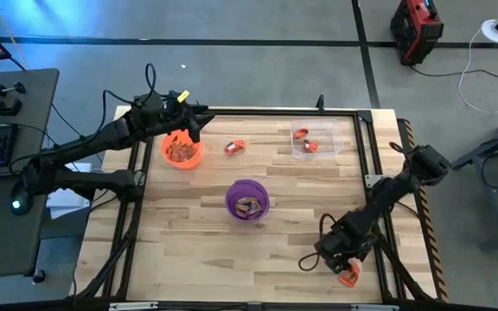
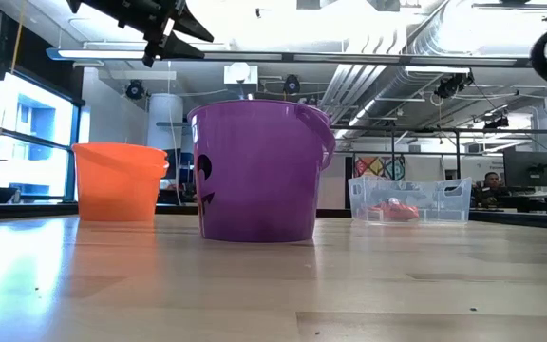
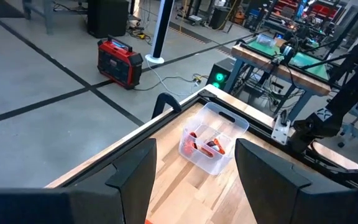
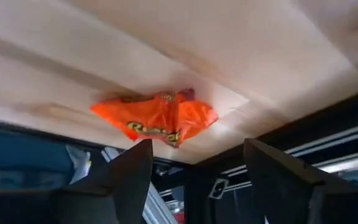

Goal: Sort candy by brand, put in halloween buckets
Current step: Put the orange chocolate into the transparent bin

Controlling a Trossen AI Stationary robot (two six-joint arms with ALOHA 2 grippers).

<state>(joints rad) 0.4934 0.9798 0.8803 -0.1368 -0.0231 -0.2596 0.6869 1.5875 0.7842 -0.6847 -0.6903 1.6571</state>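
Your right gripper [image 1: 346, 263] is down at the near right corner of the table [image 1: 188, 250], fingers spread apart with nothing between them. Its wrist view shows the 2 dark, flat-sided fingers [image 4: 129, 177] framing an orange Reese's wrapper [image 4: 157, 121], crinkled and glossy, lying flat on the pale wood right by the black edge rail. From above, that same candy sits just past the gripper tip, almost on the table's edge. The right arm stretches in from the right side, elbow bent, forearm angled down toward that corner.

Your left gripper [image 1: 199, 121] hangs above the orange bucket [image 1: 181, 149] at the far left of the table, fingers [image 3: 132, 174] open and empty too. That arm reaches in long and nearly straight from the left.

The orange bucket is a smooth round plastic pail with a pile of orange-brown wrappers inside. The purple bucket [image 1: 247, 199] sits near the table's middle, same round shape, with a black face print showing in the low view and a few brownish candies in it. 1 loose red-orange candy [image 1: 235, 147] lies on the butcher-block top between the orange bucket and the clear tub [image 1: 315, 141]. That tub is a clear rectangular box at the far side, holding 2 or so red-orange pieces.
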